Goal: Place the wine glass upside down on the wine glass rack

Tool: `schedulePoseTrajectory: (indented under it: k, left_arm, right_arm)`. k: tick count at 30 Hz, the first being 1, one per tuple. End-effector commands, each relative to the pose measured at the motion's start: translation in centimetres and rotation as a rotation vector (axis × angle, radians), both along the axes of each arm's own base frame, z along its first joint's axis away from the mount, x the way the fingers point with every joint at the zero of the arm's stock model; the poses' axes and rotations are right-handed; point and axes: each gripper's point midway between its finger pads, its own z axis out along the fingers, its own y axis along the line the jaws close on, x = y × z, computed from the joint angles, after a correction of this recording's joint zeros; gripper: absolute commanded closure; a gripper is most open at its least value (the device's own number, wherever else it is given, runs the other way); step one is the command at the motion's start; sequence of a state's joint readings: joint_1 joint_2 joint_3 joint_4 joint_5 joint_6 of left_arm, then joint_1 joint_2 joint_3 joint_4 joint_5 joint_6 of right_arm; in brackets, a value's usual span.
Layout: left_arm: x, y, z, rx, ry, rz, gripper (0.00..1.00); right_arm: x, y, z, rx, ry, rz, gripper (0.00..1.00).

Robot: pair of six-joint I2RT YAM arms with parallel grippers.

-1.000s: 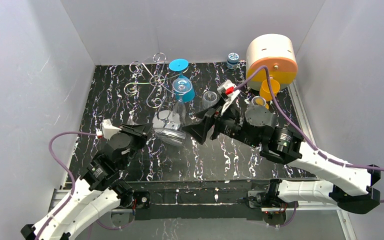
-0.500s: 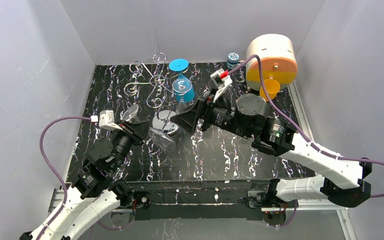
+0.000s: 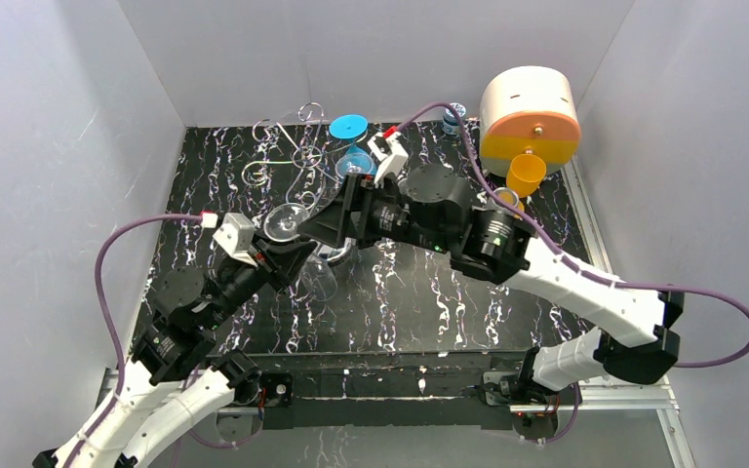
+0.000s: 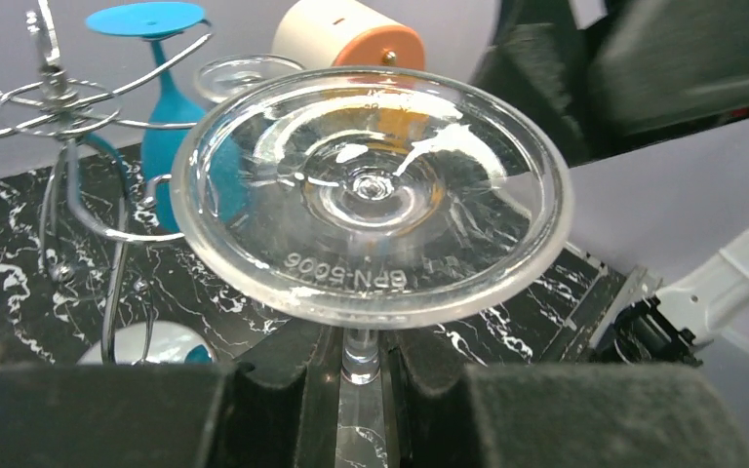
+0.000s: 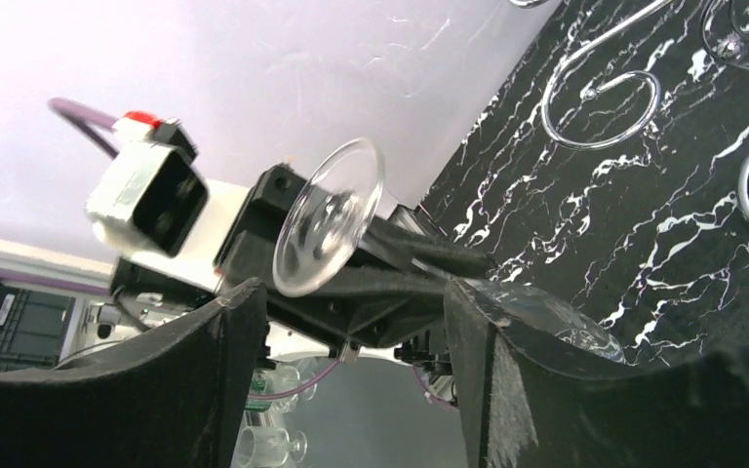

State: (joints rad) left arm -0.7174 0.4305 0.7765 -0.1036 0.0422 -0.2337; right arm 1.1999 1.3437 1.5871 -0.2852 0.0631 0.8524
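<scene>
Pinching wine glass [image 4: 371, 190] stem in left gripper [image 4: 363, 356], with right gripper [image 5: 351, 297] open; keep foot up toward far wine glass rack [image 3: 288, 161].

in the overhead view the right arm [image 3: 449, 219] lies across the silver wire wine glass rack [image 3: 299, 154], hiding most of its chrome base and lower post. the blue wine glass [image 3: 349, 127] at the rack's right shows only its foot and a sliver of bowl. the stem of the clear wine glass [image 3: 286, 222] is lost where the left gripper [image 3: 297, 252] and right gripper [image 3: 304, 234] meet. the small blue-capped bottle [image 3: 455, 111] at the far edge is crossed by a purple cable [image 3: 427, 107] and too small to read. from the left wrist, the clear bowl falls below the bottom edge, and the rack is cut off at left and top. from the right wrist, the bowl is half hidden behind a blurred finger [image 5: 546, 409].
</scene>
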Motion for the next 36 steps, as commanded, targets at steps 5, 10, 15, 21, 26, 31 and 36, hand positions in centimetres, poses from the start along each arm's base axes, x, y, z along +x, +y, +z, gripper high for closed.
schedulePoseTrajectory:
  k: [5, 10, 15, 21, 26, 31, 36]
  left_arm:
    - [-1.0, -1.7, 2.2, 0.06, -0.113, -0.122, 1.0]
    - [-1.0, -1.6, 2.5, 0.061, -0.128, -0.118, 1.0]
    - [-1.3, -1.7, 3.0, 0.061, -0.143, -0.133, 1.0]
    - [-1.6, -1.3, 2.8, 0.09, -0.141, -0.129, 1.0]
    - [-1.7, -1.4, 2.5, 0.092, -0.134, -0.137, 1.0]
    - [-1.6, -1.4, 2.1, 0.099, -0.129, -0.134, 1.0]
    - [-1.4, -1.8, 0.8, 0.127, -0.078, -0.149, 1.0]
  right_arm:
    - [-0.1, 1.0, 0.9, 0.016, 0.123, -0.006, 0.3]
    - [0.3, 0.5, 0.7, 0.015, 0.147, -0.045, 0.33]
    - [1.5, -0.1, -0.6, -0.071, 0.185, -0.129, 0.42]
    - [1.5, 0.1, -0.9, -0.095, 0.207, -0.129, 0.49]
    - [1.6, 0.2, -0.9, -0.085, 0.217, -0.122, 0.59]
    - [1.7, 0.0, -0.9, -0.082, 0.227, -0.126, 0.76]
    - [2.0, -0.1, -1.3, -0.083, 0.229, -0.125, 0.98]
